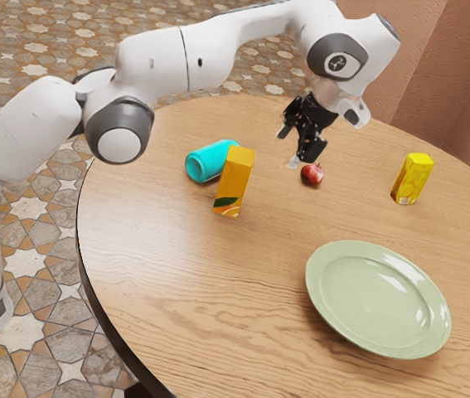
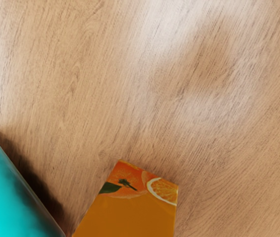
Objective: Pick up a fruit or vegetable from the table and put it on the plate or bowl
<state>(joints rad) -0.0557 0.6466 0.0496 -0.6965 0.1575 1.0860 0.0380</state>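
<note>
White arm (image 1: pixel 218 50) — wrist low, just beside red apple (image 1: pixel 312 174)

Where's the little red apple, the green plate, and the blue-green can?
red apple (image 1: pixel 312 174), exterior view, on the middle of its red skin.
green plate (image 1: pixel 377 297), exterior view, on its bare middle.
teal can (image 1: pixel 210 160), exterior view, on its curved side as it lies on the table.

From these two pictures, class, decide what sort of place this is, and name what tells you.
Probably a dining corner in a home, though simulated: a round wooden table, a patterned tiled floor, and a green plate and juice carton on the table.
</note>
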